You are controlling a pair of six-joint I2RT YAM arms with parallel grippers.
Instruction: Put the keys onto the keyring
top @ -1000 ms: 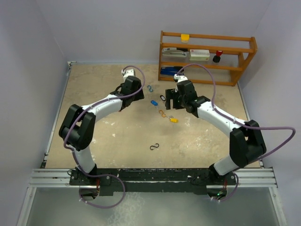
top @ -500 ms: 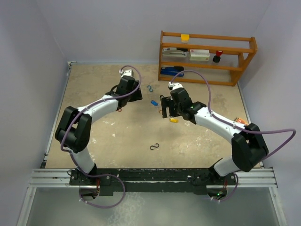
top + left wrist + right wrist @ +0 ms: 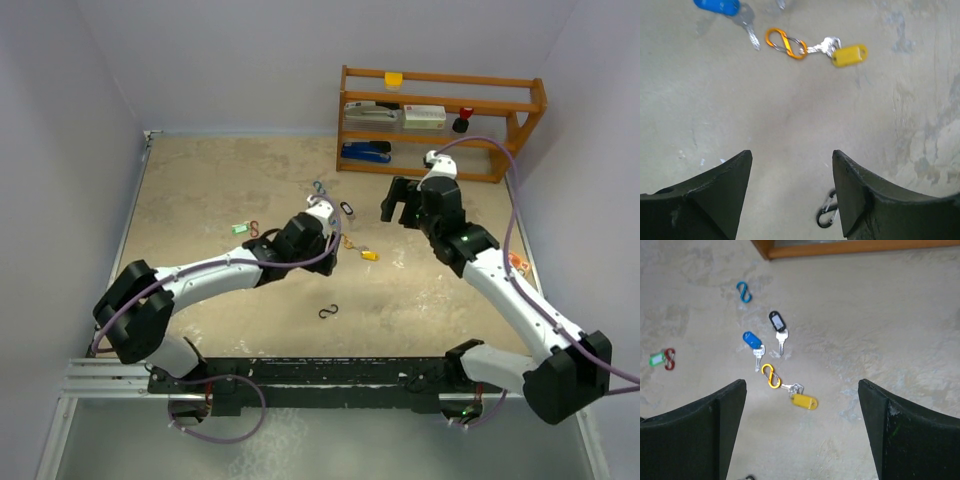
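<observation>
Left tool [image 3: 790, 165] and right tool [image 3: 801, 387] are both hanging fingers apart and empty over the worktop [image 3: 890, 330], where the yellow key [image 3: 804, 401] is lying joined to an orange hook [image 3: 770, 375], the blue key [image 3: 752, 339] and black key [image 3: 776, 320] just beside it, and the green key [image 3: 657, 359] by a red hook [image 3: 669, 359] well apart.

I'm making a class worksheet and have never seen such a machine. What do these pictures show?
A robot's left arm and right arm stand at the near edge of a table. One picture looks down from above; the other two come from wrist cameras, each showing its arm's two-finger tool. The left tool and right tool are open, holding nothing. On it lie a yellow-tagged key joined to an orange S-hook, a blue-tagged key, a black-tagged key, and a green tag beside a red S-hook. A wooden shelf stands behind.
</observation>
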